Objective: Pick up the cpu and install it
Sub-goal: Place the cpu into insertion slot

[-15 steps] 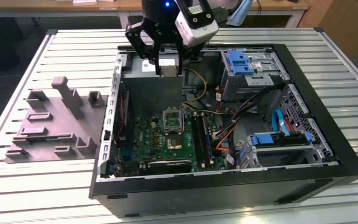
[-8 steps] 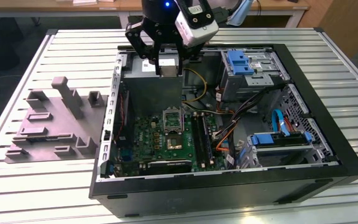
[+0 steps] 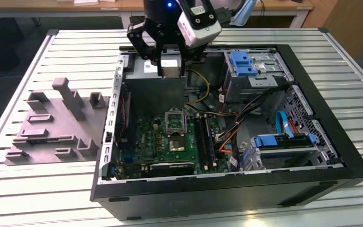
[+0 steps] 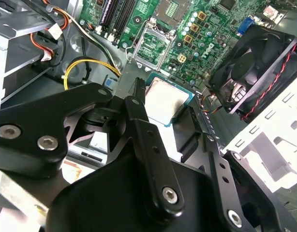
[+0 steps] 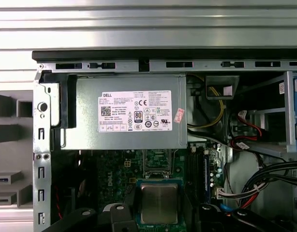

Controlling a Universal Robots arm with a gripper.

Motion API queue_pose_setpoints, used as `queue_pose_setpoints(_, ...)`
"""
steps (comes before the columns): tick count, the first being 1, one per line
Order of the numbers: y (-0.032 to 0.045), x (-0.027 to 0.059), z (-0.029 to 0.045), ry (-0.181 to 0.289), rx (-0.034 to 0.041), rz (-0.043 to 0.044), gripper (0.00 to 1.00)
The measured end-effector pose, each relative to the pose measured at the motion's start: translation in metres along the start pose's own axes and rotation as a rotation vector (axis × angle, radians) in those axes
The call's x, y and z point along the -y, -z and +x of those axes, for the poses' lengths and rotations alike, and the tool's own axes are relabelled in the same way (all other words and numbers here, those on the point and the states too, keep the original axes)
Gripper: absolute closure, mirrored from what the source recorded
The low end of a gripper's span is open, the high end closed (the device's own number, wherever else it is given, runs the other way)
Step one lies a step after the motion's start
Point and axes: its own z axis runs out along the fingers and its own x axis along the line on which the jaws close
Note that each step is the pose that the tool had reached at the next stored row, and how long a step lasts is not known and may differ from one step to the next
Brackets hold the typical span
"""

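Observation:
The cpu [image 3: 170, 65] is a small square chip with a silvery metal top [image 4: 164, 98] and a blue-green rim. It hangs over the open computer case, above the grey power-supply box [image 3: 153, 92]. My gripper [image 3: 170, 71] is shut on it, one black finger [image 4: 138, 99] at each side. Both wrist views show the chip [image 5: 159, 203] between the fingers. The open socket [image 3: 175, 120] with its raised metal frame lies on the green motherboard [image 3: 150, 142], a short way beyond the chip [image 4: 153, 44].
A black fan [image 4: 252, 72] sits at one case wall. Drive cages with blue clips [image 3: 245, 64] and loose cables [image 3: 232, 127] take up the exterior view's right. A grey parts fixture [image 3: 52, 125] stands on the slatted table at the exterior view's left.

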Motion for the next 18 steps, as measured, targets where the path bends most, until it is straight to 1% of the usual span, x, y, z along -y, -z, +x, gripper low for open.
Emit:
queue_pose_setpoints(2, -0.0004, 0.0009, 0.0, 0.0, -0.0008, 0.0002, 0.53)
queue_pose_setpoints(3, -0.0013, 0.0022, -0.0001, 0.0, -0.0025, 0.0002, 0.53)
queue_pose_setpoints(9, -0.0108, 0.0083, -0.0001, 0.0, -0.0072, 0.0003, 0.53)
queue_pose_setpoints(12, -0.0158, 0.0089, -0.0006, 0.0, -0.0073, 0.0003, 0.53)
queue_pose_setpoints(18, -0.0167, 0.0103, -0.0007, 0.0, -0.0073, 0.0024, 0.53)
